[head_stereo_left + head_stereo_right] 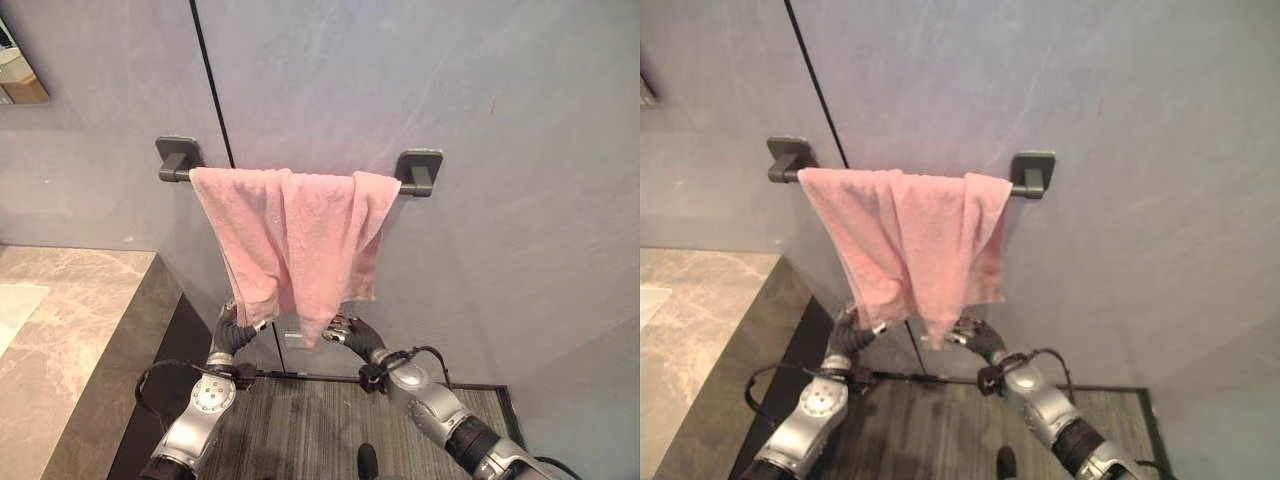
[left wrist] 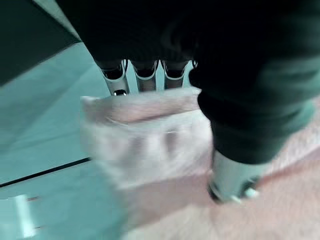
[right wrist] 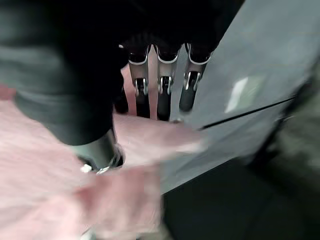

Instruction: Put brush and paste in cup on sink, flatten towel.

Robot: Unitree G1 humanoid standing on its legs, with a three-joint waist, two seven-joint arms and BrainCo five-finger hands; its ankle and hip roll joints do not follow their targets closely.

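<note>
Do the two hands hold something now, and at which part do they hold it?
Both are letting go of the pink towel at its hanging bottom edge: left hand at the lower left corner, right hand at the lower right part.

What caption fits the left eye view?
Both hands, left and right, let go of the lower edge of a bunched pink towel on a wall bar.

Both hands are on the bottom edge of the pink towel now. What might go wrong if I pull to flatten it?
1. The pink towel only drapes over the rail, bunched toward the middle; a downward tug could slide it off.
2. The left hand and right hand are letting go of separate hanging folds close together, so gripping there again and pulling unevenly may skew the cloth rather than spread it.
3. Both hands work close to the wall; spreading outward may scrape fingers on it.
</note>
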